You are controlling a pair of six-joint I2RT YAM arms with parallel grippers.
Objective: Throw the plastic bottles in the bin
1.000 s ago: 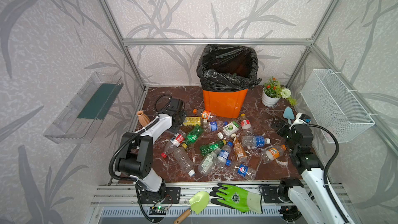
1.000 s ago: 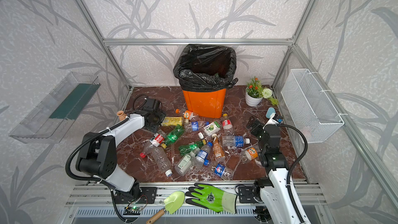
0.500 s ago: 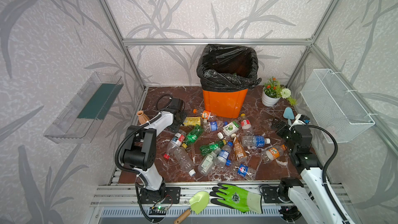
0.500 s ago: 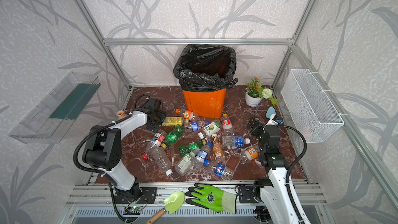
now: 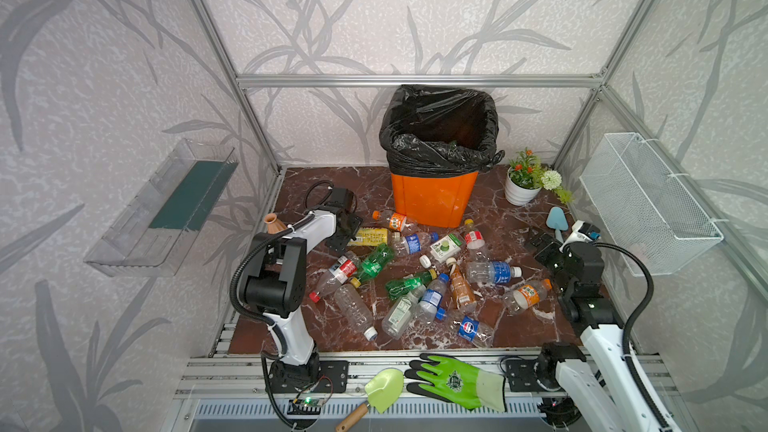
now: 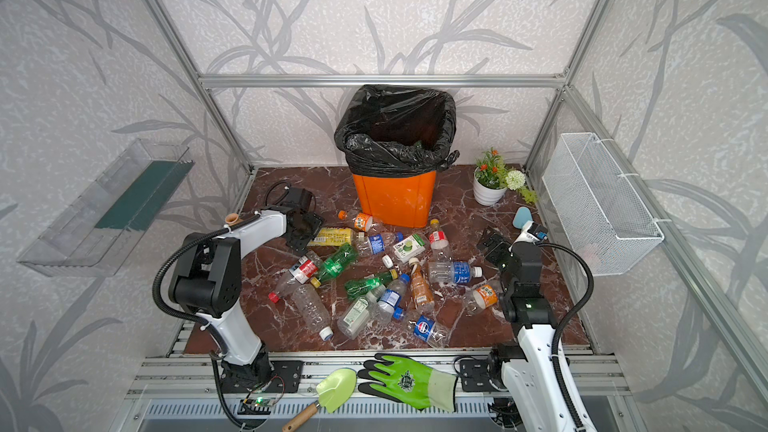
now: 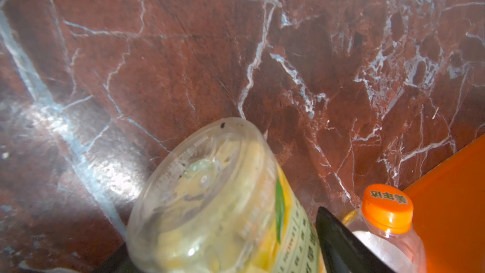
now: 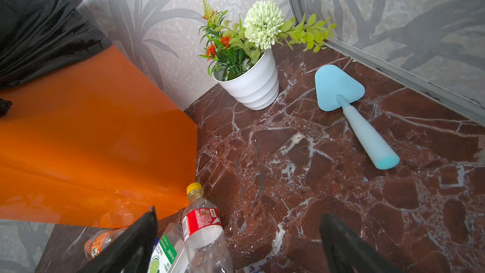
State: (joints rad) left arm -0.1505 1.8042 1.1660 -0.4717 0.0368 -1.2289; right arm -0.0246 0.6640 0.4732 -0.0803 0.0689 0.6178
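Note:
Several plastic bottles (image 5: pixel 415 280) lie scattered on the red marble floor in front of the orange bin (image 5: pixel 434 197) with its black bag. My left gripper (image 5: pixel 345 230) is low at the left end of the pile. Its fingers straddle the base of a yellow-labelled bottle (image 7: pixel 217 206), which lies on the floor; whether they press on it does not show. An orange-capped bottle (image 7: pixel 385 206) lies just beyond one finger. My right gripper (image 5: pixel 544 245) hovers open at the right, with nothing between its fingers. A red-labelled bottle (image 8: pixel 200 219) lies beside it.
A terracotta vase (image 5: pixel 274 223) stands behind the left arm. A white flower pot (image 5: pixel 521 193) and a blue trowel (image 5: pixel 557 220) sit at the back right. A wire basket (image 5: pixel 648 201) and a clear tray (image 5: pixel 166 209) hang on the walls. A green glove (image 5: pixel 457 380) lies on the front rail.
The left arm's elbow has swung upright and forward while its gripper stayed at the yellow-labelled bottle, and its jaws have narrowed. The right arm has hardly moved.

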